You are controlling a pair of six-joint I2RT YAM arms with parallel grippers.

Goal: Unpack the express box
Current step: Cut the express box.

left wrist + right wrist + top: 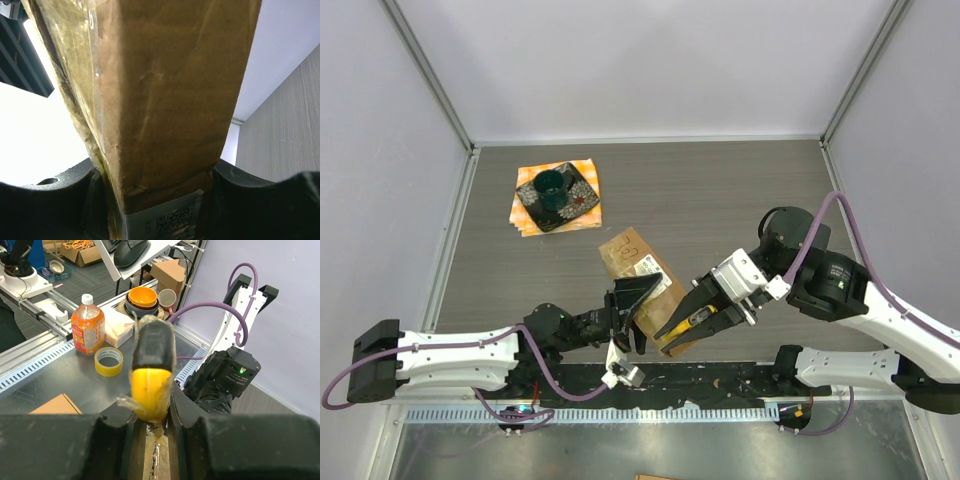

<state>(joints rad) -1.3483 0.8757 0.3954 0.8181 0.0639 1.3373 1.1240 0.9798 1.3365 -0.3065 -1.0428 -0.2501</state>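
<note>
Looking down from the top view: the express box (638, 270) is held well above the grey table (750, 190) between the two arms, label up. Its long axis runs on a diagonal, far-left to near-right. The left gripper (632, 312) clamps the box's near-left long side. The right gripper (708, 308) sits just right of the near end, clenched on a yellow-and-black tool (680, 326) whose tip touches that end. So the box lies left of and beyond the tool, and a cut would likely run up the long axis. The dark dish (556, 196) on its orange cloth stands well apart, far-left.

Left wrist view: brown cardboard fills the gap between both fingers (50, 200), taped edge on the left.

Right wrist view: the tool's handle is pinched between the jaws, tape scraps clinging to it. The blade is hidden.
</note>
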